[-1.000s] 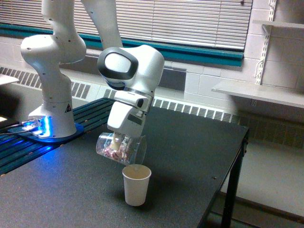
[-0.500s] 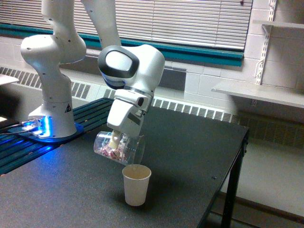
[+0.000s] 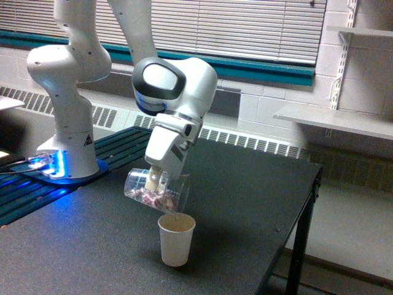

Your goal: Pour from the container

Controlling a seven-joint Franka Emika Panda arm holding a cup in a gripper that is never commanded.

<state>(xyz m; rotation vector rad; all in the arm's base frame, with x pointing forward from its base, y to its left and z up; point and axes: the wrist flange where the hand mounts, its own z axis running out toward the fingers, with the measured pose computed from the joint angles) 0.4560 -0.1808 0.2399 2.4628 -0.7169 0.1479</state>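
Arm: I see my white Panda arm bent over, wrist angled down.
Gripper (image 3: 155, 182): clamped on the container (image 3: 156, 190).
Fingers (image 3: 151, 180): pale, pressing its wall.

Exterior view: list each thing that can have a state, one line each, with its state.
Clear cup: tipped almost on its side, mouth above the paper cup, small pinkish pieces inside.
Gripper: shut on the clear cup.
Paper cup: upright on the table, open-topped, contents not visible.
Table: dark top, carrying the paper cup.
Robot base: blue light on.
Window blinds: lowered.
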